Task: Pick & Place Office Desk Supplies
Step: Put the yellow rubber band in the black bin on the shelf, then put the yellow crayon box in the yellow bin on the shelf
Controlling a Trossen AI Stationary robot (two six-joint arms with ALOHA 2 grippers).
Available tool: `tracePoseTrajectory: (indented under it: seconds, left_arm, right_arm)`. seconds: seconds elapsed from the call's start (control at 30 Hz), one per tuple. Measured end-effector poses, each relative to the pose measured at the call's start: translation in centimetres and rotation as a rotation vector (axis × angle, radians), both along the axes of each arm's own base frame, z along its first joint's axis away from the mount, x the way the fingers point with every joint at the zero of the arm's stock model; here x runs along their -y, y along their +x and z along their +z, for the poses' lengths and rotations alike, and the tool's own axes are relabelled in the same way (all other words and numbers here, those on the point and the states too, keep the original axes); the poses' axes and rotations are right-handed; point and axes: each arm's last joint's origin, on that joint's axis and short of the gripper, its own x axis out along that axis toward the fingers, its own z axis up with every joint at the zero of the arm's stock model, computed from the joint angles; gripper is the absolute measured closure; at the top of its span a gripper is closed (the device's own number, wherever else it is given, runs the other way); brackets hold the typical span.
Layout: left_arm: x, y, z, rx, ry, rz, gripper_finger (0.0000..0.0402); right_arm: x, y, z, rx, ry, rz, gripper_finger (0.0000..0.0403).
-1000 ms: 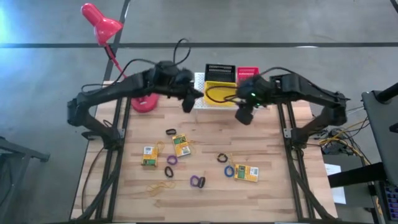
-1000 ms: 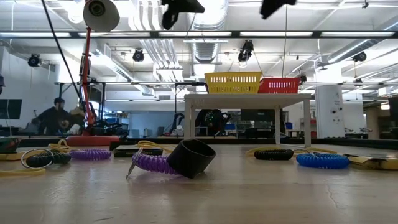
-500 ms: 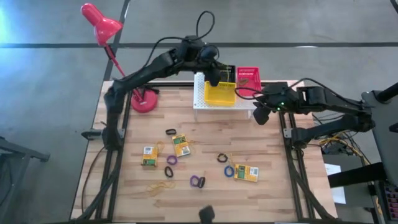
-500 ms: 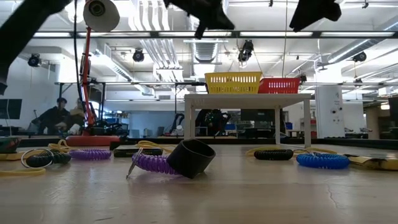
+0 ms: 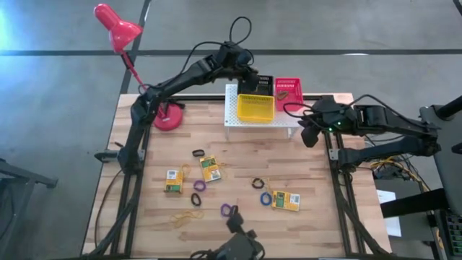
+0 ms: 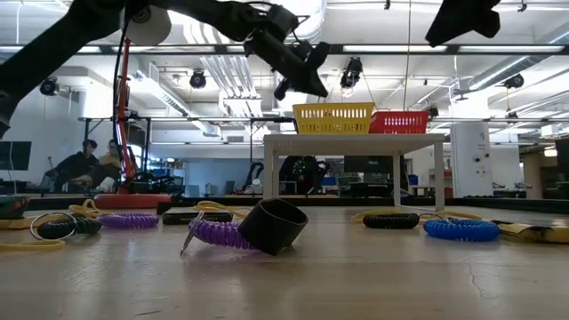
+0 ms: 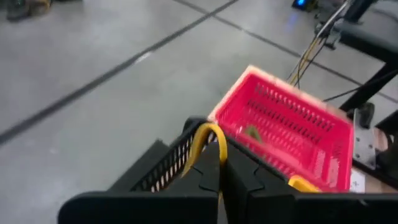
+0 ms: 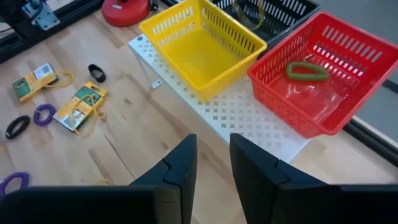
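Observation:
My left gripper reaches over the black tray at the far side and is shut on a thin yellow rubber band. The black tray, yellow tray and red tray stand on the white perforated stand. A green loop lies in the red tray. My right gripper hovers open and holds nothing, right of the stand. Card boxes and small rings lie flat on the wooden table. My left gripper pinches the rubber band between its two fingertips. One yellow loop arches out on one side of the fingers. The fingers slant downward toward the far edge. The band hangs slack above the black tray.
The red desk lamp stands on its base at the far left. More boxes, rings and loose yellow bands are scattered mid-table. A dark object shows at the near edge.
My left gripper has swung from beside the yellow tray toward the far edge and right, ending over the black tray, still shut. My right gripper has drawn back from the stand toward the table's right edge.

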Motion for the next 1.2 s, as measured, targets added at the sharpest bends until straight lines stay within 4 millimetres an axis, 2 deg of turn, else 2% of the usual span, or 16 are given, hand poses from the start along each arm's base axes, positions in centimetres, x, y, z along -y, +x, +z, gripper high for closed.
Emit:
tracePoseTrajectory:
  seconds: [0.2,0.33,0.47,0.6,0.77,0.97,1.07,1.2]
  left_arm:
    - [0.0,-0.7,-0.1,-0.058,-0.017,0.044,0.0384]
    - [-0.3,-1.8,0.1,-0.106,-0.046,0.063,0.033]
    - [-0.2,-2.8,0.4,-0.153,-0.077,0.072,0.0269]
    - [0.6,-4.0,2.6,-0.127,-0.064,0.069,0.0229]
    - [2.0,-6.0,6.1,-0.078,-0.009,0.038,0.0206]
    - [4.7,-9.6,10.7,-0.089,0.145,-0.06,0.0208]
    - [5.8,-11.2,11.9,-0.125,0.18,-0.088,0.0214]
    - [7.4,-13.4,12.7,-0.201,0.174,-0.124,0.0223]
  right_arm:
    - [0.0,-0.2,0.1,-0.016,-0.035,0.037,0.0305]
    - [0.0,0.4,-0.1,-0.046,-0.055,0.057,0.0303]
    - [0.2,1.7,-0.5,-0.045,-0.057,0.058,0.0305]
    - [0.3,3.7,-1.1,-0.019,-0.036,0.066,0.0302]
    - [0.6,5.3,-1.0,0.002,0.051,0.051,0.0284]
    - [0.4,6.6,-0.3,0.056,0.274,0.136,0.0247]
    - [-0.3,7.5,-1.1,0.024,0.371,0.202,0.0229]
    - [-1.4,8.6,-3.3,-0.093,0.463,0.277,0.0212]
